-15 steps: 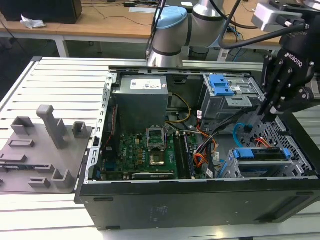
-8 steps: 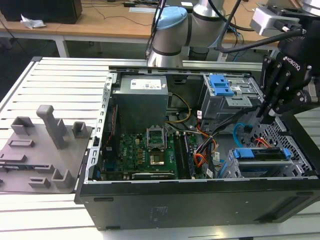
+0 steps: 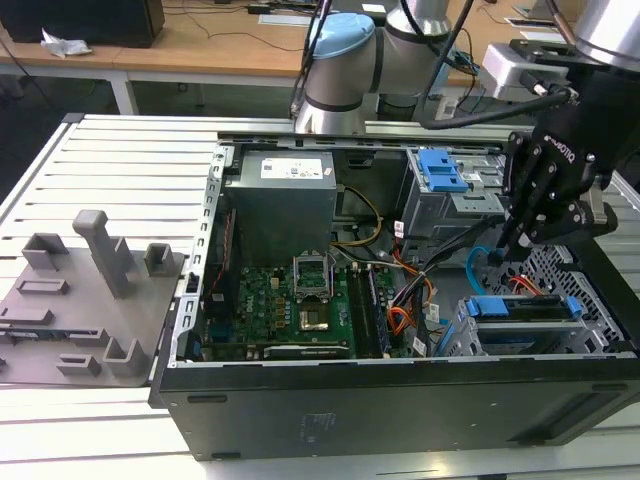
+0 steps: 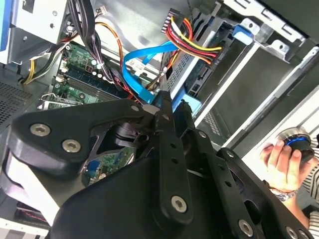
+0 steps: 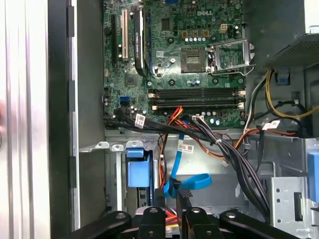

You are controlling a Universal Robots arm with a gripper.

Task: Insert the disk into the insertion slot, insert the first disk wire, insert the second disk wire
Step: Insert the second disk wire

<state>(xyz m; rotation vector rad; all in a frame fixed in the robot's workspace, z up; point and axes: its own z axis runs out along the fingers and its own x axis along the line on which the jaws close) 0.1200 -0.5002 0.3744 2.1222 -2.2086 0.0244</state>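
- At the near right of the open computer case (image 3: 380, 405), the disk (image 3: 522, 307) sits in the insertion slot (image 3: 452, 338). Its blue carrier lies level in the cage, so that step looks done.
- Just beyond the disk, the gripper (image 3: 503, 248) reaches down at the disk's far edge. In both wrist views its jaws stand narrow, apparently pinched on the plug end of the second disk wire (image 5: 175, 162).
- The step in hand, as I judge it, is this light-blue wire. I cannot tell whether the first wire is seated.
- Seating the plug calls for squaring it to the disk's socket, then a short straight push. The wire's loop must stay clear of neighbouring cables.
- To the left, the orange-red cable bundle (image 3: 405, 305) lies between the cage and the motherboard (image 3: 285, 295).
- Farther back stands the taller grey cage with a blue latch (image 3: 440, 195), apart from the gripper.
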